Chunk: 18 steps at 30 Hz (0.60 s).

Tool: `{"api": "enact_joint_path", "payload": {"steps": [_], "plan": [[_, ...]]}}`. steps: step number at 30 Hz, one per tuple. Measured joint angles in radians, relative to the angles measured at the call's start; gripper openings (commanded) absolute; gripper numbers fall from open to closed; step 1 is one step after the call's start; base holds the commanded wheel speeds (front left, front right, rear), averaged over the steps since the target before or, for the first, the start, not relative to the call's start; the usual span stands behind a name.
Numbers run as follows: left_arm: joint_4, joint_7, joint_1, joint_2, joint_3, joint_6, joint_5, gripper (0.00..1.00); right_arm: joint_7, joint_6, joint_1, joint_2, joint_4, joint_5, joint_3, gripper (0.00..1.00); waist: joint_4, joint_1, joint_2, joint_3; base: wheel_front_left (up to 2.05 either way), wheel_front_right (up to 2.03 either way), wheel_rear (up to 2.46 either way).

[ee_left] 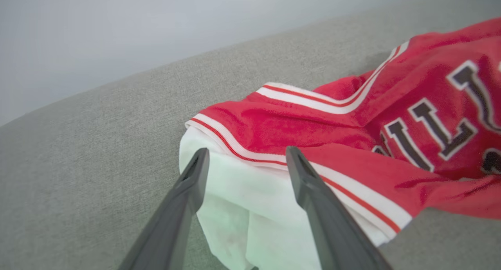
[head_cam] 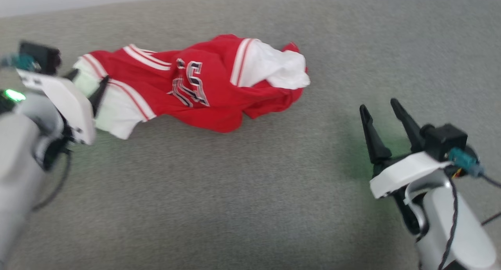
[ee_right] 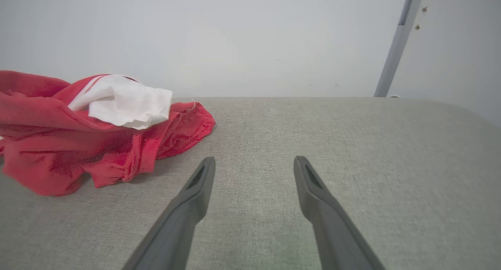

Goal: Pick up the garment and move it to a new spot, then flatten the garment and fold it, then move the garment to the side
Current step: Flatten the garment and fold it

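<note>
The garment (head_cam: 203, 86) is a red T-shirt with white sleeves and striped trim, lying crumpled on the grey fabric surface (head_cam: 250, 191). Navy, white-outlined letters show on its chest. My left gripper (head_cam: 88, 82) is at the garment's left end, open, its fingers straddling the white sleeve (ee_left: 242, 199) in the left wrist view, where the gripper (ee_left: 246, 160) stands wide apart. My right gripper (head_cam: 379, 108) is open over bare fabric, well to the right of the garment (ee_right: 78, 133), with nothing between its fingers (ee_right: 195, 184).
The grey padded surface (ee_right: 352, 144) ends at a pale wall behind. A grey pole (ee_right: 397, 43) stands against that wall at the far right. Cables (head_cam: 454, 223) hang off my right forearm.
</note>
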Motion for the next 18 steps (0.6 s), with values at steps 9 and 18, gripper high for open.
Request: {"api": "enact_joint_path", "payload": {"steps": [9, 18], "plan": [[-0.064, -0.330, 0.233, -0.122, 0.050, 0.127, -0.009, 1.00, 0.207, 0.000, -0.082, -0.180, -0.031, 0.100, 0.123, 1.00, 0.108, 0.0000, 0.0000, -0.057, 0.00, 0.00, 0.00], [-0.323, -0.350, 0.435, -0.196, 0.250, 0.203, 0.150, 1.00, 0.454, 0.000, -0.166, -0.351, -0.070, 0.271, 0.233, 1.00, 0.224, 0.0000, 0.0000, -0.079, 0.00, 0.00, 0.00]]}}
